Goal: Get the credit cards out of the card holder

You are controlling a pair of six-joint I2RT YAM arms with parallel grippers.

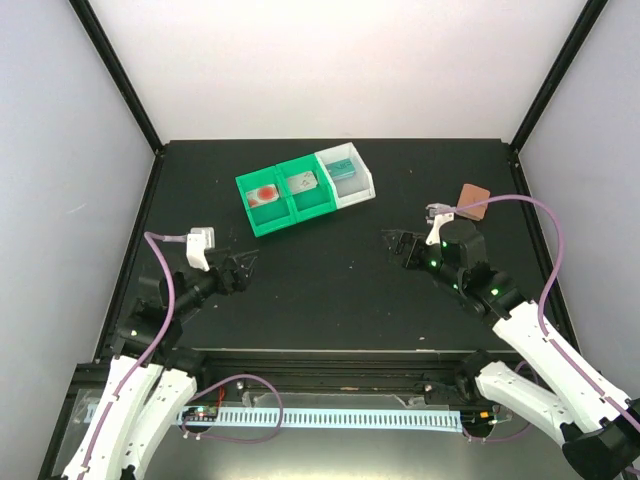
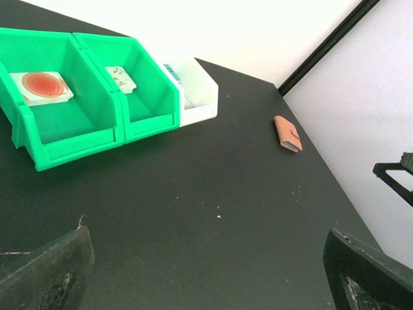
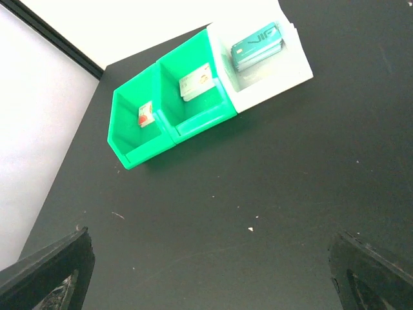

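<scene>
The card holder (image 1: 472,197) lies closed at the upper right of the top view. The right gripper (image 1: 398,247) is the nearer one, but it points the opposite way, toward frame center, with its fingers spread wide and empty. The left gripper (image 1: 238,270), likewise spread and empty, sits well apart at left. Small stacks lie in the trays (image 1: 290,222), 1 per bin.
</scene>
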